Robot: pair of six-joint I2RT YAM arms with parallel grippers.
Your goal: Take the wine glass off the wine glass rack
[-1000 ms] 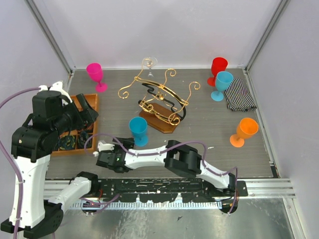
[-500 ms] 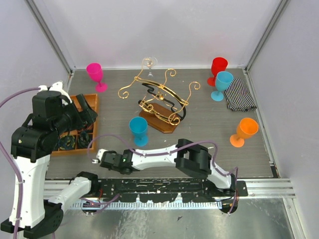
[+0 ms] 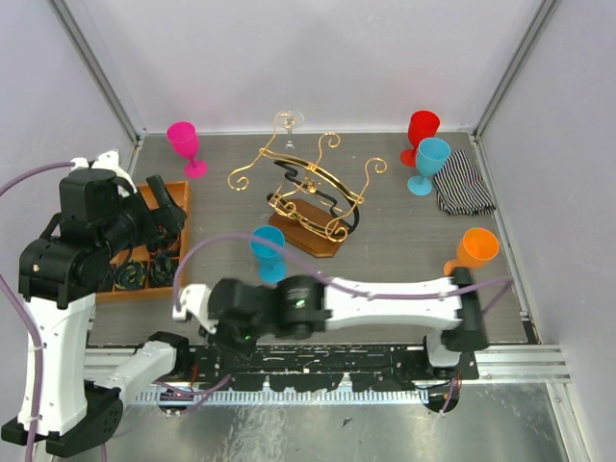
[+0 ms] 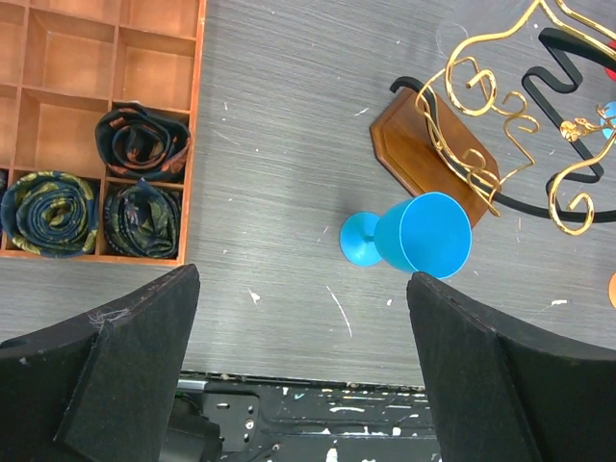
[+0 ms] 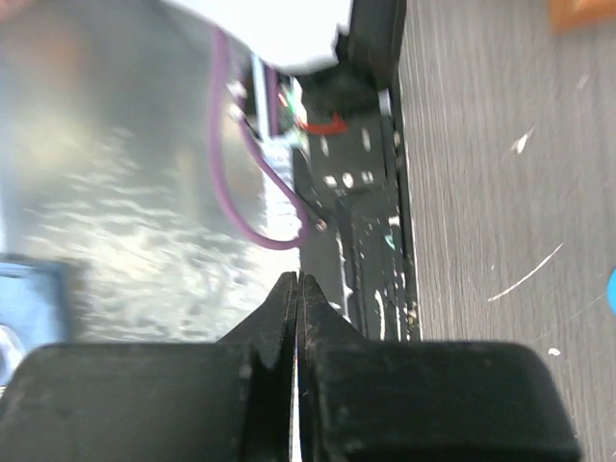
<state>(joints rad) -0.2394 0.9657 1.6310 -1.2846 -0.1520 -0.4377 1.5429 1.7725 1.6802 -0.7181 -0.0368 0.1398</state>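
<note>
Clear wine glass (image 3: 287, 122) at far arm of curly gold wire rack (image 3: 310, 192) on grey worktop (image 3: 404, 252), plainly visible only overhead, wrist views show left claw (image 4: 303, 281) spread above blue plastic goblet (image 4: 423, 234), right claw (image 5: 296, 289) pressed together.

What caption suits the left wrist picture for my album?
Open left gripper looks down on a blue plastic goblet beside the gold wire rack.

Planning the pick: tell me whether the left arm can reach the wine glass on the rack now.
Probably yes. The left tool is open and empty; the wine glass sits at the rack's far end, and the way there looks free, though gold scrolls crowd it.
</note>
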